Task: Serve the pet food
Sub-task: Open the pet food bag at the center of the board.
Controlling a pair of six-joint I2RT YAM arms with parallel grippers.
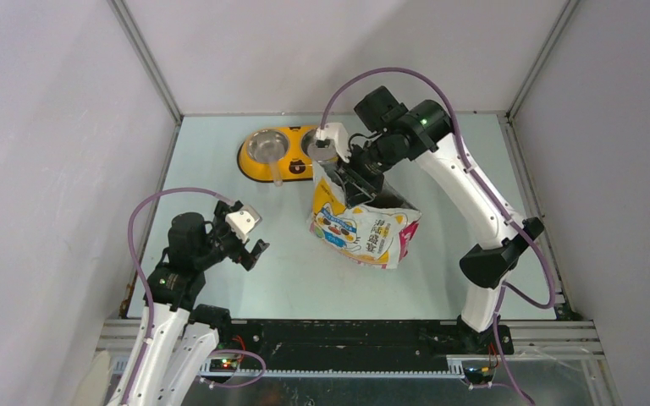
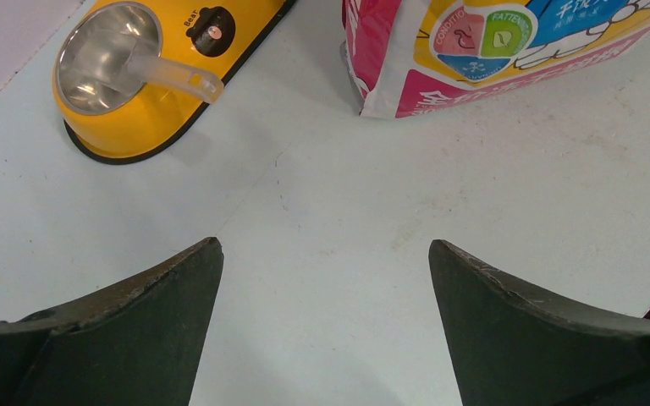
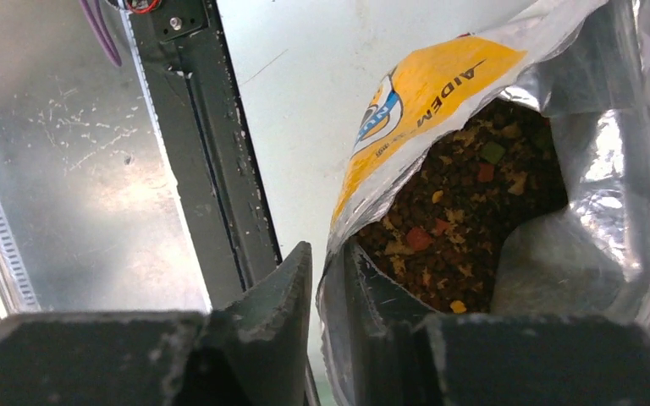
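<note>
Well, the pet food bag (image 1: 364, 227) sits mid-surface, just beside the right end of the yellow double-bowl feeder (image 1: 250, 161), and its top is open. Through the right wrist camera you look straight into the foil-lined mouth: the kibble (image 3: 465, 211) is all in there, mostly dark brown with some red, yellow and green bits, heaped well below the rim. In the feeder, the steel bowl (image 2: 93, 59) on the left holds a translucent plastic scoop (image 2: 169, 74), its handle poking out over the near rim. The other bowl is largely hidden behind the right arm from above, so I cannot tell what it holds. The right hand (image 3: 328, 254) is at the bag's mouth, fingers drawn close together with the bag's upper edge caught between them, one finger inside the opening and one outside. The left hand (image 1: 250, 237) hovers over the pale surface (image 1: 288, 271), well apart from the bag and feeder, fingers spread wide with nothing between them and touching nothing.
</note>
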